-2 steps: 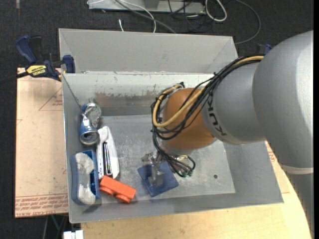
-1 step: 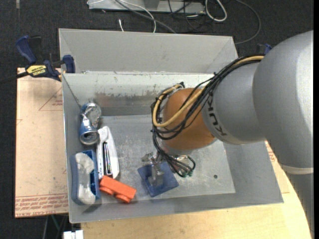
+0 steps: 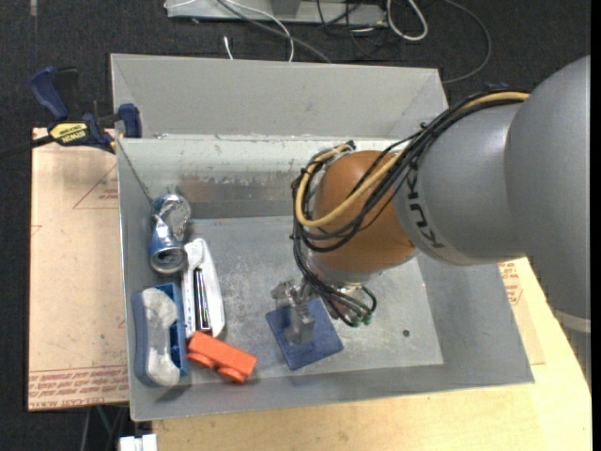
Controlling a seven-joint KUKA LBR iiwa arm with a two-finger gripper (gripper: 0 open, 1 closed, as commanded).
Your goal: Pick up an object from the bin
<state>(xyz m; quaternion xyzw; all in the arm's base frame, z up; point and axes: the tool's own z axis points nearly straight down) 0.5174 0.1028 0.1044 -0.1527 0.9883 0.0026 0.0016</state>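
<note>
One thin blue square of soft-looking material [image 3: 319, 344], flat on the floor of the grey metal bin [image 3: 413, 299], close to the front wall and a little left of centre. Directly over it, tip down on or just above its upper half, the two-finger gripper [image 3: 300, 325]; released or clenched, impossible to tell from here. Likely trouble: too little edge to bite on so flat a piece, hence a closing on nothing, a scrape along the metal floor, or a pinch of one corner only and a slip out on the lift. Possibly also a shove of the square leftward toward the orange rectangular block [image 3: 221, 357] near it. Farther left, well apart and in little danger: a flat white packet with a dark stripe [image 3: 205, 299], a blue-and-white bundle [image 3: 158, 341], a crushed silver-and-blue can [image 3: 169, 235] by the left wall.
</note>
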